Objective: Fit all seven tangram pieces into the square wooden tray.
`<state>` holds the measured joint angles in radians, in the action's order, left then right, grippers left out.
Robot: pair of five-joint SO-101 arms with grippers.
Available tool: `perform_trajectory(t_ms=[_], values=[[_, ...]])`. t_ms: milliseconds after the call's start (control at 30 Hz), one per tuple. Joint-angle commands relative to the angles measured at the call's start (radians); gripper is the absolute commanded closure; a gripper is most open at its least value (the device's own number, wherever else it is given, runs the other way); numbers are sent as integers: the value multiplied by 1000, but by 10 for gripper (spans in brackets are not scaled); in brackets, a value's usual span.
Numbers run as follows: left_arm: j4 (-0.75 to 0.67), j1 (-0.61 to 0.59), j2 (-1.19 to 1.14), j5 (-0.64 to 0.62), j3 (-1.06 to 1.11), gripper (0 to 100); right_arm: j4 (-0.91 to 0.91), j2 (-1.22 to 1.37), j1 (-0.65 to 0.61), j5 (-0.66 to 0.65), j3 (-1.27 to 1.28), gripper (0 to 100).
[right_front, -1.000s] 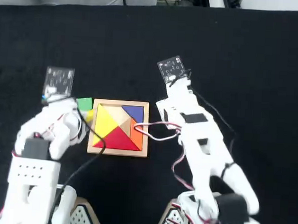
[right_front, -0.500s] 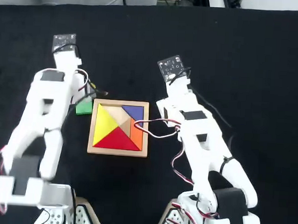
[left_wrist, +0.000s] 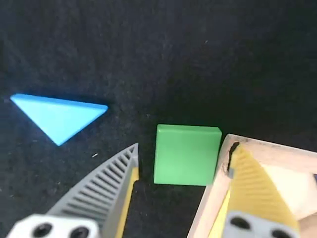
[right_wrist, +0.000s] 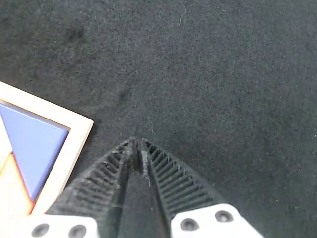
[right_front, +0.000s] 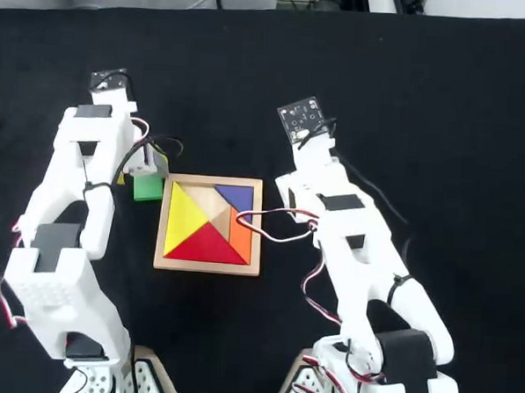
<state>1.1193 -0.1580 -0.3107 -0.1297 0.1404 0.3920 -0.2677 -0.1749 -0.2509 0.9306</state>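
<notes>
The square wooden tray (right_front: 255, 231) holds a yellow triangle (right_front: 185, 217), a red triangle (right_front: 210, 246), an orange piece (right_front: 242, 237) and a dark blue triangle (right_front: 236, 196); a patch of bare wood (right_front: 212, 199) shows at its far side. A green square (right_front: 147, 189) lies on the cloth just outside the tray's far left corner. In the left wrist view my left gripper (left_wrist: 184, 147) is open, one finger beside the green square (left_wrist: 186, 154) and the other over the tray corner (left_wrist: 210, 198). A light blue triangle (left_wrist: 57, 116) lies beyond it. My right gripper (right_wrist: 136, 145) is shut and empty beside the tray's rim (right_wrist: 74, 135).
Black cloth covers the table (right_front: 442, 127). The right arm (right_front: 341, 218) stretches along the tray's right side, with a red and white cable (right_front: 270, 222) looping over the tray edge. The arm bases stand at the front edge.
The left arm has come down by the tray's left side, so its gripper now hangs over the green square. The right arm has kept still.
</notes>
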Motion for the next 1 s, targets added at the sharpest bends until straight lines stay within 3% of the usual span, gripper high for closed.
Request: perform_trajectory(t_ms=[0, 167, 967], values=[[14, -5, -31, 5, -50, 708, -17, -2, 9, 0, -59, 987], [20, -12, -51, 69, -48, 708, -15, -2, 9, 0, -58, 987], [74, -65, -9, 68, -51, 757, -17, -2, 9, 0, -58, 987]])
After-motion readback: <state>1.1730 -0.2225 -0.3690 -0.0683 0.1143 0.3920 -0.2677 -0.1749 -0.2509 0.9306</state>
